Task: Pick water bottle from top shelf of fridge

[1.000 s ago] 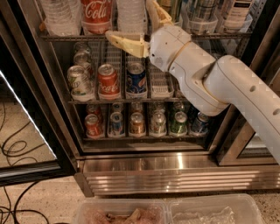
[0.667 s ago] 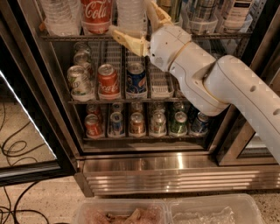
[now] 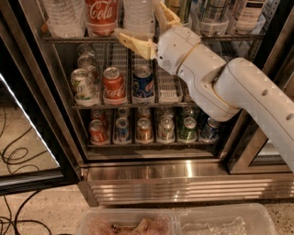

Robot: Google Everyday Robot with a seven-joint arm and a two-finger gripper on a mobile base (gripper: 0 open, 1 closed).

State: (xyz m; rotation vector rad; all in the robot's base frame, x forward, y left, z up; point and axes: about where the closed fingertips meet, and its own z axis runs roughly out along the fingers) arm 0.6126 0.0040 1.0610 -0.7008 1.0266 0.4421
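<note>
The fridge (image 3: pixel 183 181) stands open in front of me. On its top shelf (image 3: pixel 69 39), from left to right, stand a clear ribbed bottle (image 3: pixel 64 17), a red Coca-Cola bottle (image 3: pixel 101 16) and a second clear water bottle (image 3: pixel 137 10). Their tops are cut off by the frame, so no caps show. My gripper (image 3: pixel 138 19) is at the base of the second clear bottle and is open. One tan finger (image 3: pixel 133 41) lies in front of and below the bottle to the left. The other finger (image 3: pixel 164 13) rises at its right side. My white arm (image 3: pixel 239 92) reaches in from the right.
Soda cans (image 3: pixel 114 85) stand on the middle shelf and more cans (image 3: pixel 144 128) fill the lower one. The open glass door (image 3: pixel 27 137) is at the left, with cables (image 3: pixel 14 156) on the floor. Two clear plastic containers (image 3: pixel 174 225) sit at the bottom. More bottles (image 3: pixel 216 16) stand at the top right.
The gripper has closed slightly and edged in around the base of the clear bottle. The bottles and cans have not moved.
</note>
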